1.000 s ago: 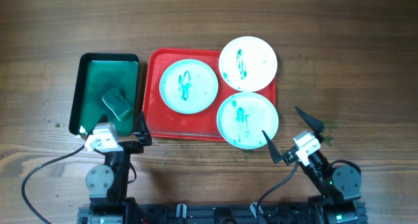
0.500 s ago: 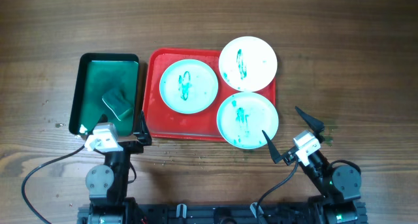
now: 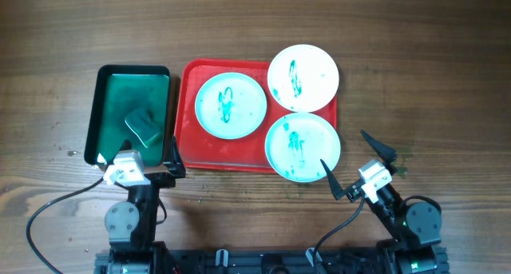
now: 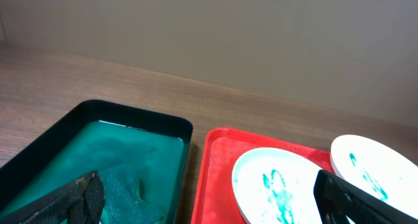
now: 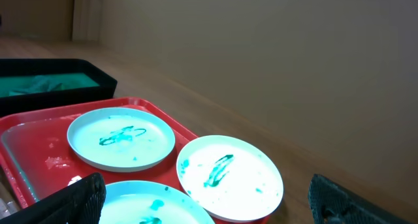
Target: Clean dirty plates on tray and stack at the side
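on the tray (image 3: 204, 151), smeared plates (image 3: 231, 105)

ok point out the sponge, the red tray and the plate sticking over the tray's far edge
sponge (image 3: 143, 125), overhead view, middle of its top face
red tray (image 3: 239, 156), overhead view, bare floor near front rim
overhanging plate (image 3: 303, 78), overhead view, middle of its face

left fingers (image 4: 356, 201) spread, right fingers (image 5: 65, 203) spread

The left gripper (image 3: 132, 150) and right gripper (image 3: 343, 148) each have 2 long, black, pointy fingers (image 3: 173, 156) and a white block (image 3: 126, 168). The left arm (image 3: 144, 198) has a round grey joint (image 3: 124, 222). Thin black cables (image 3: 48, 214) trail out from both arms.
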Robot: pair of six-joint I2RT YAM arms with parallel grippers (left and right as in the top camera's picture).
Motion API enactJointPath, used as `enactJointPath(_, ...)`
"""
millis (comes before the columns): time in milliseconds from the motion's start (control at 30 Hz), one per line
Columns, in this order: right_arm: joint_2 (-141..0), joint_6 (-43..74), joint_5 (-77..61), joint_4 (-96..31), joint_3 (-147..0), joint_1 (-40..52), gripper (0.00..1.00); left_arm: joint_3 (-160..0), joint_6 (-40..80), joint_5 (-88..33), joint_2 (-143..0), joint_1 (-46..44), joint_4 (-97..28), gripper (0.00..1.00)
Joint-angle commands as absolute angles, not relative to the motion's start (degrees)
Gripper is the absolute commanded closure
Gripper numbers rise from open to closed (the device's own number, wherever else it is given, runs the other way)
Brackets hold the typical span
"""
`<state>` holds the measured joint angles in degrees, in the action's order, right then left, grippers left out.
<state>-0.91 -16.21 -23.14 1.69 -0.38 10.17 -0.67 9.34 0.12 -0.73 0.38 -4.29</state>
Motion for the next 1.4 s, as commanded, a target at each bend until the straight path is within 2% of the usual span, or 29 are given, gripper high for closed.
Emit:
enactJointPath(0,-1.3,-16.5,-24.0,1.9,-0.3,10.1,0.0,-0.3,9.9,-0.5,-0.5,0.6,-4.3,0.0)
enactJointPath(267,-1.3,-20.2,-22.7,1.8,-0.3,10.1,0.0,-0.3,10.3,-4.0,-0.5,0.6,-2.0,0.0)
enactJointPath(400,-1.3,-18.5,-24.5,2.9,-0.3,10.1,0.0,-0.7,10.8,-3.9,-0.5,0.6,1.5,0.0)
enactJointPath(533,-1.5,-16.8,-24.5,3.9,-2.4,10.1,0.0,-6.3,10.9,-2.1,-3.3,0.6,0.2,0.0)
enactJointPath(633,-4.7,-12.8,-24.5,3.9,-8.1,10.1,0.0,-16.9,9.4,0.0,-12.3,0.6,-3.4,0.0)
enactJointPath(700,-9.6,-10.2,-25.7,3.8,-13.2,10.1,0.0,-25.5,9.2,0.1,-21.0,0.6,-7.4,0.0)
enactJointPath(733,-18.8,-8.6,-27.3,3.4,-21.2,10.1,0.0,-40.8,9.2,-0.1,-35.3,0.6,-17.2,0.0)
enactJointPath(867,-34.0,-8.5,-31.7,-2.2,-34.8,10.1,0.0,-61.7,9.2,-0.5,-53.3,0.6,-33.1,0.0)
enactJointPath(1033,-58.5,-6.0,-33.1,-28.1,-64.4,10.1,0.01,-89.9,9.3,-10.0,-75.3,0.6,-55.0,0.0)
enactJointPath(1067,-64.1,-6.0,-33.0,-35.1,-71.4,10.1,0.0,-93.0,9.6,-14.2,-78.4,0.6,-56.9,0.0)
enactJointPath(1167,-72.8,-5.8,-29.1,-41.6,-80.3,10.1,0.0,-93.3,9.7,-20.5,-80.7,0.6,-59.4,0.0)
enactJointPath(1233,-77.0,-0.7,-30.6,-42.5,-80.3,10.1,0.0,-93.3,9.7,-24.4,-81.1,0.6,-62.3,0.0)
enactJointPath(1367,-81.7,0.3,-30.9,-44.0,-80.3,10.1,0.01,-93.3,9.4,-24.7,-81.1,0.6,-65.1,0.0)
